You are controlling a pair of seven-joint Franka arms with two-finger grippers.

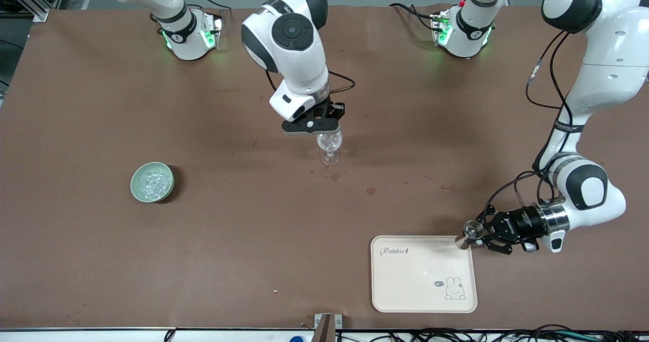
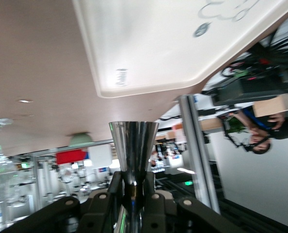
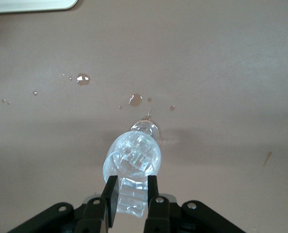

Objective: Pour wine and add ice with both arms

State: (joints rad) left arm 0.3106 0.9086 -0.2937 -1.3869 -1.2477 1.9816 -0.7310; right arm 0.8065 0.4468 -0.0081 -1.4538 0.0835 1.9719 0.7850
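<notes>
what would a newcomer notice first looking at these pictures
First, the right gripper at mid-table, shut on a piece of ice above a clear wine glass with glassy chunks inside, wet drops on the brown table nearer the camera. Then the left gripper, turned sideways and shut on a shiny metal jigger at a corner of the cream rabbit tray. A pale green bowl of ice sits toward the right arm's end.

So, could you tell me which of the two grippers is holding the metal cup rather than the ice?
The left gripper, turned sideways at the tray's corner, grips the steel jigger. The right gripper, mid-table, holds a piece of ice above the clear wine glass.
</notes>
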